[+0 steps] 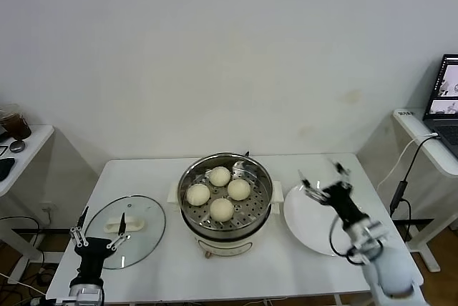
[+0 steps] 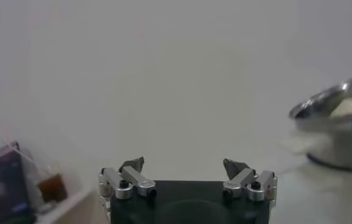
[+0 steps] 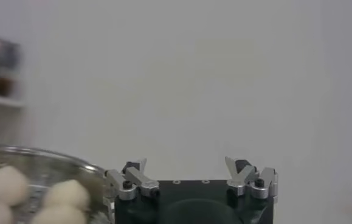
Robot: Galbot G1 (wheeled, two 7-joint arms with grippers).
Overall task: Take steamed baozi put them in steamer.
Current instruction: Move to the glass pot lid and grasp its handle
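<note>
Four pale cream baozi (image 1: 219, 192) lie on the perforated tray inside the shiny steel steamer (image 1: 265, 199) at the table's middle. They also show in the right wrist view (image 3: 5, 184), inside the steamer's rim (image 3: 72, 161). My right gripper (image 1: 323, 176) is open and empty, held above the white plate (image 1: 304, 221) just right of the steamer. My left gripper (image 1: 102, 231) is open and empty, held up at the table's front left by the glass lid. The steamer's edge shows in the left wrist view (image 2: 327, 103).
A round glass lid (image 1: 143, 220) with a white handle lies flat left of the steamer. The white plate holds nothing. A side table with a laptop (image 1: 447, 95) stands at the right, another side table (image 1: 25, 141) at the left.
</note>
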